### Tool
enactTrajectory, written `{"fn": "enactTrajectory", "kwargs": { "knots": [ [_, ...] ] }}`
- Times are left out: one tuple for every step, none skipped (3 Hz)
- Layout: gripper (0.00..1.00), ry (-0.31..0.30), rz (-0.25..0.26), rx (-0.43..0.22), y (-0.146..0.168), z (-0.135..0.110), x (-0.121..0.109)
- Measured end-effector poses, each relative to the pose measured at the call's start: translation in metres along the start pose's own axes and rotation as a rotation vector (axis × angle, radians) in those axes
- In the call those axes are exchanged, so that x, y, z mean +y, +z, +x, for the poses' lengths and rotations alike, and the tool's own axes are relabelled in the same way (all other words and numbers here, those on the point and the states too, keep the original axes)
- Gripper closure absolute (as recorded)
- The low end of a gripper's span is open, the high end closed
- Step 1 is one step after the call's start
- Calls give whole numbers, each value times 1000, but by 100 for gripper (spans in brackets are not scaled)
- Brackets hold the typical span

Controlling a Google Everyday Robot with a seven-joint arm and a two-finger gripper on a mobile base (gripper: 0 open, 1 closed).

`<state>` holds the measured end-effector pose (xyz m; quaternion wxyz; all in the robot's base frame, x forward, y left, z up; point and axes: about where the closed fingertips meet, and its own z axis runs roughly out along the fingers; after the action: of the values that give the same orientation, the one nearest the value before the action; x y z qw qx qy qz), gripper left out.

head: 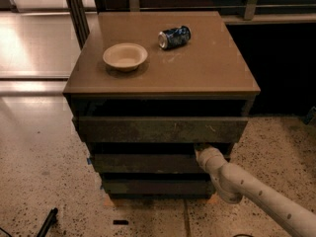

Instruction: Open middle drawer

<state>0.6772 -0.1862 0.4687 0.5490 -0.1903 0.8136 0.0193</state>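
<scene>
The dark cabinet has three drawer fronts. The middle drawer [143, 163] is the second front, dark grey-brown and scuffed, with no handle. It sits slightly out from the cabinet, below the wider top front [160, 130] and above the narrow bottom front [155, 185]. My gripper [201, 154], on the end of the pale arm [256, 194] that comes in from the lower right, is at the right part of the middle drawer's top edge, in the dark gap under the top front. Its tip is partly hidden there.
On the cabinet top [207, 73] stand a pale bowl [125, 56] and a blue can [174, 37] on its side. The speckled floor [44, 181] spreads left and in front. A dark object [47, 221] lies at the lower left.
</scene>
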Motion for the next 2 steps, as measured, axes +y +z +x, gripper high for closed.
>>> {"fn": "enactTrajectory", "kwargs": {
  "knots": [
    [100,1,8,-1,1,-1,-4],
    [100,-26,-19,62,9,6,-3]
  ]
}}
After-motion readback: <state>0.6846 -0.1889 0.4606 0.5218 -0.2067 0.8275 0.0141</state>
